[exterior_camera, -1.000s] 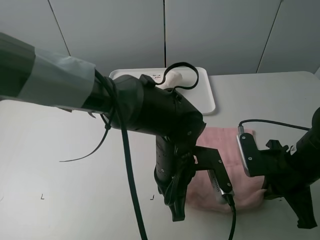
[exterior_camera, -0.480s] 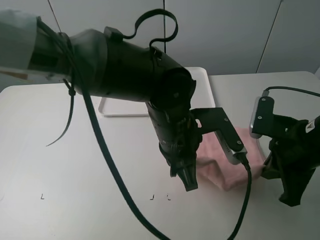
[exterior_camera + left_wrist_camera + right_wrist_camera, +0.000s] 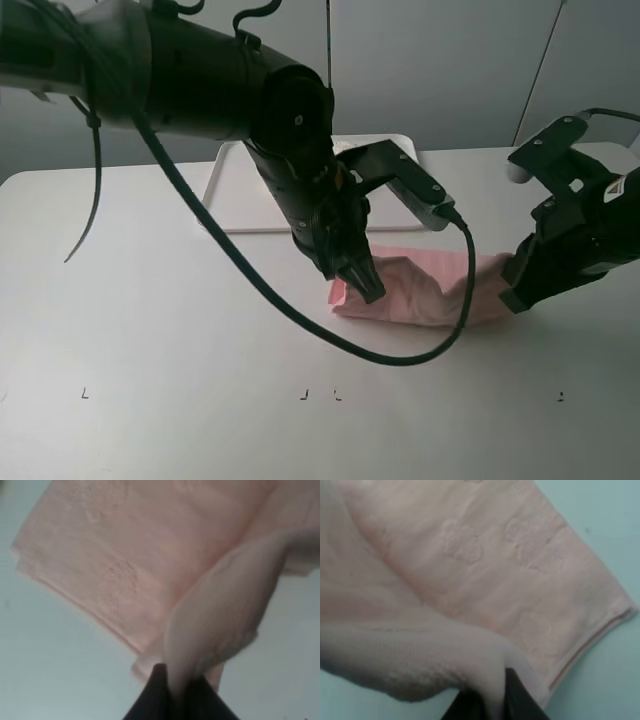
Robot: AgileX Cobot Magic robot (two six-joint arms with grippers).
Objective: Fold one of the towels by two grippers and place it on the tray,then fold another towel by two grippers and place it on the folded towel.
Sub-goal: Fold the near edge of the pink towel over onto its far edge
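A pink towel (image 3: 425, 297) lies on the white table, doubled over into a long narrow band in front of the white tray (image 3: 233, 208). My left gripper (image 3: 362, 285) is shut on the towel's left end, with a lifted fold running up into its fingertips in the left wrist view (image 3: 174, 692). My right gripper (image 3: 514, 294) is shut on the towel's right end, with the cloth pinched in the right wrist view (image 3: 492, 700). The towel's flat lower layer shows in both wrist views (image 3: 115, 555) (image 3: 495, 555). A second towel is not visible; the left arm hides most of the tray.
The bulky black left arm (image 3: 240, 90) and its cable loop (image 3: 400, 360) stretch over the tray and the table's middle. Small black marks (image 3: 320, 396) sit near the table's front. Grey wall panels stand behind.
Both grippers have moved from the table's front edge toward the back, carrying the towel's near edge over itself. The towel went from a wide spread to a narrow band.
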